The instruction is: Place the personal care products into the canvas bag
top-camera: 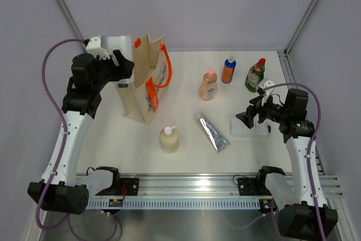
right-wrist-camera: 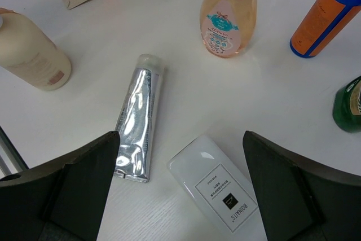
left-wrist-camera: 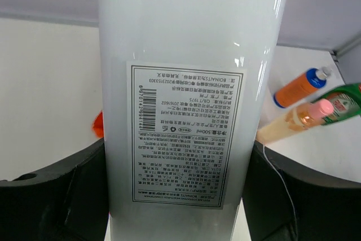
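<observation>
The left tool [top-camera: 123, 66] is clamped on a tall white labelled bottle [left-wrist-camera: 186, 83] at the upper left of the top view, just left of the canvas bag [top-camera: 148, 83], which stands open on the table [top-camera: 186, 105]. The right tool [right-wrist-camera: 180, 156] hangs wide open, gripping nothing, over the flat white bottle [right-wrist-camera: 220, 190] lying at centre right. The silver tube [top-camera: 212, 132] lies near the cream pump bottle [top-camera: 169, 139] at lower centre. The peach bottle [top-camera: 208, 86], orange bottle [top-camera: 228, 70] and green bottle [top-camera: 255, 75] stand at upper right.

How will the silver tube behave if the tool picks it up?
The silver tube looks creased and flat at its crimped end, so it will probably dent when squeezed. It lies flat, so it should slide rather than roll. Its shiny skin may be slippery.
</observation>
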Robot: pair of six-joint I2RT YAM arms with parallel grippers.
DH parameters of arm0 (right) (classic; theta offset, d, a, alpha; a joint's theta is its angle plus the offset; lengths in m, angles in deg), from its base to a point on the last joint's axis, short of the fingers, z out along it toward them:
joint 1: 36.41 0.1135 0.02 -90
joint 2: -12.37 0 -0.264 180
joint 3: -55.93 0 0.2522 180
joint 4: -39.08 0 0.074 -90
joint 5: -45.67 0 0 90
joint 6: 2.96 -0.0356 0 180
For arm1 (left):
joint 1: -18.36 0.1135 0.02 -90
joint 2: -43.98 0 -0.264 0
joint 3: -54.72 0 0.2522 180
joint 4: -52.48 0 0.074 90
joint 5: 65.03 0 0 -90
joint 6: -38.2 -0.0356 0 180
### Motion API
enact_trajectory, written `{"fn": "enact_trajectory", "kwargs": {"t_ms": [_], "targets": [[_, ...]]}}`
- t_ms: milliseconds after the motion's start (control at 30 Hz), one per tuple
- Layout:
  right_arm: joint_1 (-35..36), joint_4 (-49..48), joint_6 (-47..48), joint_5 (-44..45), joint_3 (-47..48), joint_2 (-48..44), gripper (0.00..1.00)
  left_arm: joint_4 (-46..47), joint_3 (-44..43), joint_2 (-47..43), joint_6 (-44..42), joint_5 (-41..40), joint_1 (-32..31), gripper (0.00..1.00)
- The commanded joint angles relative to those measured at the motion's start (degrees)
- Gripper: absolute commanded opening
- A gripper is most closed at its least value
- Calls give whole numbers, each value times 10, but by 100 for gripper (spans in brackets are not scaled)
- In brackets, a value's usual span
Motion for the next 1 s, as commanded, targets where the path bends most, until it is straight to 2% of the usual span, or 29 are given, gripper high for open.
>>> {"fn": "enact_trajectory", "kwargs": {"t_ms": [0,267,500,733,767,967], "targets": [[-5,-7,12,-14,-1,4,100,122,-78,21,-40,7,-47,0],[-7,-5,15,-14,-1,7,99,87,-207,168,-129,1,-55,2],[-7,-3,20,-13,-1,14,99,77,-209,237,-154,71,-55,10],[-7,0,23,-11,1,24,99,91,-116,236,-165,117,-56,30],[-8,1,24,-11,1,25,100,92,-110,238,-167,125,-56,36],[-7,5,27,-9,4,28,99,73,-93,275,-214,96,-57,56]]}}
